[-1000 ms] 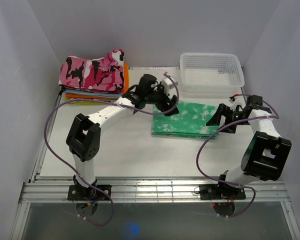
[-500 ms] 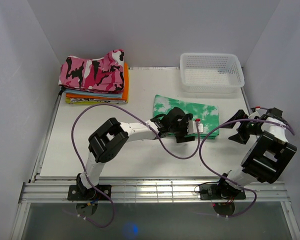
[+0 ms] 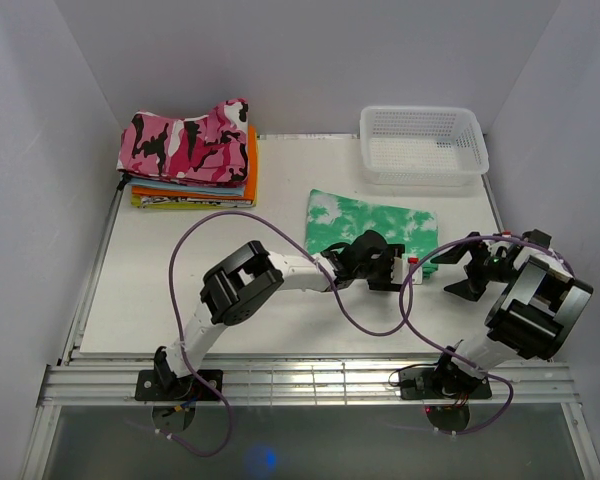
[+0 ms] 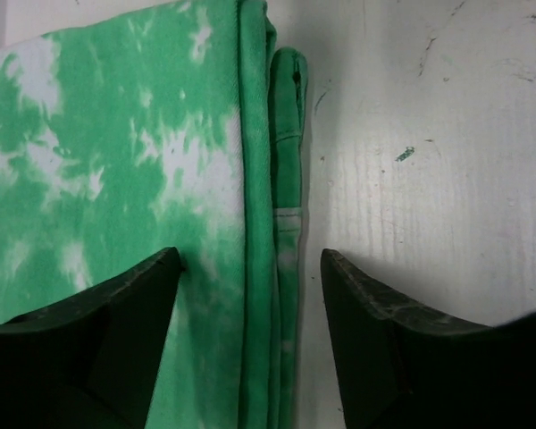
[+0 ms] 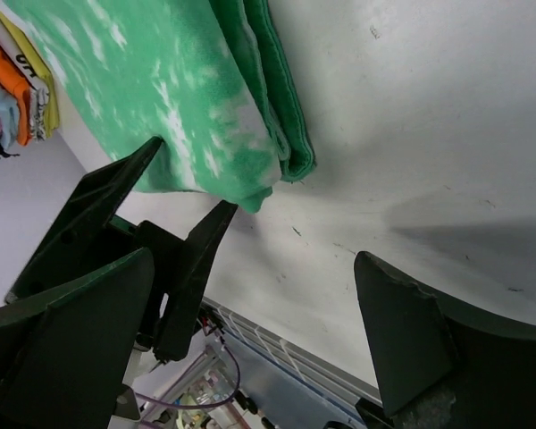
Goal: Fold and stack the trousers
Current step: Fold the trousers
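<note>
The trousers are lying folded into a flat green-and-white rectangle on the table, right of centre. They're a bit in front of the white basket and not touching it.

L arm is reaching across w/ its gripper at the near right corner of the bundle. Its jaws are standing apart, not clenched. In the wrist view one finger is sitting over the green cloth and the other over bare tabletop, w/ the stacked fold edges running btwn them. Can't tell if the tips are actually touching the fabric.

R gripper is hanging just beside that same corner, over bare table, jaws spread wide and holding nothing.

At the far left corner a pile of folded clothes is sitting w/ a pink camo garment on top, well apart from the trousers.
</note>
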Robot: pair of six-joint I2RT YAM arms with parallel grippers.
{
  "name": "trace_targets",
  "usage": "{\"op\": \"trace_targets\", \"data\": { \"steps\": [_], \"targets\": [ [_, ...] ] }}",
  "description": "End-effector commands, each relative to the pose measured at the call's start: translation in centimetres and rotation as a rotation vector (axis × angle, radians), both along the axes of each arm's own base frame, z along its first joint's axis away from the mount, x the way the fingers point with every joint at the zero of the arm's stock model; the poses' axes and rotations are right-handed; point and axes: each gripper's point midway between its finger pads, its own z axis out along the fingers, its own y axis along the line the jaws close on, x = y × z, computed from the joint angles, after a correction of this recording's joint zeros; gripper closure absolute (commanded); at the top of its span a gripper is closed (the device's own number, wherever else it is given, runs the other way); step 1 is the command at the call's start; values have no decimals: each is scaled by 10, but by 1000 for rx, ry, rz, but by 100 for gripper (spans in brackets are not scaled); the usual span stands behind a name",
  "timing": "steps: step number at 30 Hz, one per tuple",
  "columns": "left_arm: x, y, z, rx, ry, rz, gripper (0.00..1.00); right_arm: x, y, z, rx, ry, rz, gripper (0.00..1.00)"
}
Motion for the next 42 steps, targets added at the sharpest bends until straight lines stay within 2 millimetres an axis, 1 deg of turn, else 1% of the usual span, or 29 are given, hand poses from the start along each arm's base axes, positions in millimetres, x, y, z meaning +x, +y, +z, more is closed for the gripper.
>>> {"op": "trace_targets", "data": {
  "steps": [1,3,4,6,7,8,10,11,12,13,14,15,16,17,19,22,23,27,28,30,33,34,35,36,38,42],
  "targets": [
    [8,2,-10,29,-47,13,28,11,-1,3,36,-31,-34,2],
    [10,8,-17,48,-48,29,34,13,-1,1,45,-33,-40,2],
    [10,9,-20,54,-46,34,42,13,1,0,59,-28,-46,2],
    [10,12,-24,63,-42,40,50,15,1,-3,62,-31,-48,3],
    [10,13,-28,69,-34,48,57,15,2,-3,62,-35,-45,3],
    [11,13,-27,67,-30,54,62,15,2,-4,60,-34,-44,3],
    [12,11,-24,60,-22,62,67,16,3,-5,59,-30,-41,3],
    [11,10,-22,54,1,66,77,15,4,-7,58,-26,-37,3],
    [12,5,-13,36,14,63,82,15,4,-8,52,-24,-35,3],
    [10,2,-9,27,36,56,86,15,4,-9,42,-20,-31,3],
    [3,0,-5,16,96,48,90,15,4,-10,38,-22,-30,3],
    [3,-2,1,4,124,48,100,16,5,-10,37,-20,-33,3],
    [1,-6,11,-12,152,41,100,18,7,-10,35,-29,-28,4],
    [-7,-10,18,-35,211,31,100,18,9,-10,37,-33,-26,4],
    [-12,-13,27,-46,265,20,100,21,14,-11,47,-39,-23,4],
    [-15,-17,32,-60,322,25,100,22,19,-12,48,-37,-8,5],
    [-17,-12,27,-38,343,36,100,22,20,-13,48,-35,-6,5],
    [-6,-5,31,-58,416,74,100,22,22,-16,54,-24,-1,6],
    [-5,-3,28,-51,433,80,100,22,23,-17,59,-18,-3,6],
    [1,0,32,-63,452,84,100,24,26,-20,62,-19,2,6],
    [2,-1,40,-83,484,82,100,29,34,-22,79,-19,14,6],
    [1,-1,38,-82,516,89,100,30,35,-22,80,-19,18,6],
    [3,-1,39,-86,531,94,100,31,38,-23,81,-18,26,6],
    [7,-2,44,-99,539,100,100,32,40,-23,76,-21,39,6],
    [7,-3,43,-102,573,114,100,32,43,-24,82,-14,44,6],
    [9,-4,48,-120,588,123,100,31,48,-26,105,-1,37,5]
  ]
}}
